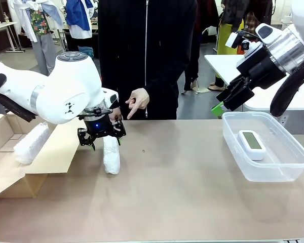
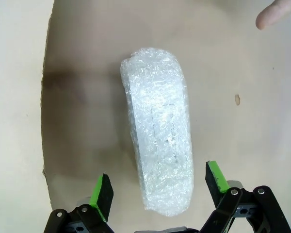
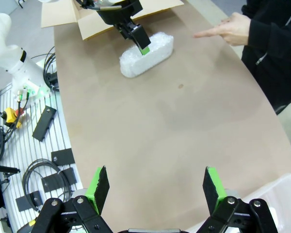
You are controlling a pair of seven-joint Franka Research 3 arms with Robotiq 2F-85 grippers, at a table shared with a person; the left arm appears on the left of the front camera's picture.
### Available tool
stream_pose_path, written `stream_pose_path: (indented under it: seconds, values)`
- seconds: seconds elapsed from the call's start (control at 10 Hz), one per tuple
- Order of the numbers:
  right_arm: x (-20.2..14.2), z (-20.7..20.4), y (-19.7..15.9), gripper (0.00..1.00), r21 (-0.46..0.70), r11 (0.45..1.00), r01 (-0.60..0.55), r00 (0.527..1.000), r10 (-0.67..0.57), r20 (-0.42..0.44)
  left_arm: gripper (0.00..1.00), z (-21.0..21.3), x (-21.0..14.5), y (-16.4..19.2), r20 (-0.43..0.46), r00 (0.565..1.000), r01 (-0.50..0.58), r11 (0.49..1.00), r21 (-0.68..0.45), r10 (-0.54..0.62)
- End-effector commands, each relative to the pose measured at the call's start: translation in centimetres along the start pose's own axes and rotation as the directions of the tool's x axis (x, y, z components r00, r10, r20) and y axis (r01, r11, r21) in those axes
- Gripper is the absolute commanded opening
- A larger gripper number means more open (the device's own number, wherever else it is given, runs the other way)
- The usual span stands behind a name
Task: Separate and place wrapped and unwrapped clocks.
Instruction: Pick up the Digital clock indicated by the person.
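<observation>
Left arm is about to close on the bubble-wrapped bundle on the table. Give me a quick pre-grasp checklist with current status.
1. Left gripper open: ok, jaws stand wide.
2. Wrapped bundle between the fingers: not yet, they are still above it, though its near end sits between the green pads in the left wrist view.
3. Pads touching the wrap: not yet; a gap shows on both sides.
4. Person's hand clear of the bundle: ok, it points from the table's far edge, apart from the wrap.
5. Cardboard box ready: ok, another wrapped bundle already lies in it.
6. Right gripper out of the way: ok, open, raised near the clear bin holding the bare clock.
</observation>
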State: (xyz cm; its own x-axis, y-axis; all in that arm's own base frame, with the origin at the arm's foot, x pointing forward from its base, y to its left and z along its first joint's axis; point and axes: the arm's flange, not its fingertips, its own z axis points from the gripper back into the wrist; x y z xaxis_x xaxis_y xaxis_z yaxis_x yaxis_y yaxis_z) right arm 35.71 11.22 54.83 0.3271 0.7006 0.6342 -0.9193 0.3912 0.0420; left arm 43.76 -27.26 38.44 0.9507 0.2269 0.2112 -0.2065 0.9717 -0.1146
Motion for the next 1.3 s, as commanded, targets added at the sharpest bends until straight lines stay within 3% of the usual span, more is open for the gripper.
stream_pose_path:
  seconds: [0.0, 0.5, 0.8, 0.9, 1.0, 1.1, 1.2]
  values:
    - [-0.1, 0.2, -0.2, 1.0, 0.008, 1.0, -0.015, 1.0, 0.015, -0.007, 1.0, -1.4, 0.8, -1.3, 0.027, 0.999, -0.025, 1.0, -0.006, 0.025]
    - [-0.1, 0.2, -0.2, 1.0, 0.008, 1.0, -0.015, 1.0, 0.015, -0.007, 1.0, -3.9, 1.3, -1.6, 0.003, 0.996, -0.088, 0.996, 0.019, 0.088]
    - [-0.1, 0.2, -0.2, 1.0, 0.008, 1.0, -0.015, 1.0, 0.015, -0.007, 1.0, -4.4, 1.3, -1.6, 0.037, 0.995, -0.095, 0.995, 0.021, 0.094]
    - [-0.1, 0.2, -0.2, 1.0, 0.008, 1.0, -0.015, 1.0, 0.015, -0.007, 0.8, -4.3, 1.3, -1.5, 0.041, 0.994, -0.106, 0.994, 0.032, 0.105]
    - [-0.1, 0.2, -0.2, 1.0, 0.008, 1.0, -0.015, 1.0, 0.015, -0.007, 0.8, -4.3, 1.3, -1.4, 0.03, 0.994, -0.11, 0.993, 0.038, 0.109]
    - [-0.1, 0.2, -0.2, 1.0, 0.008, 1.0, -0.015, 1.0, 0.015, -0.007, 0.6, -4.4, 1.3, -1.4, 0.025, 0.993, -0.113, 0.993, 0.044, 0.112]
    - [-0.1, 0.2, -0.2, 1.0, 0.008, 1.0, -0.015, 1.0, 0.015, -0.007, 0.75, -4.5, 1.4, -1.5, 0.021, 0.993, -0.114, 0.992, 0.05, 0.113]
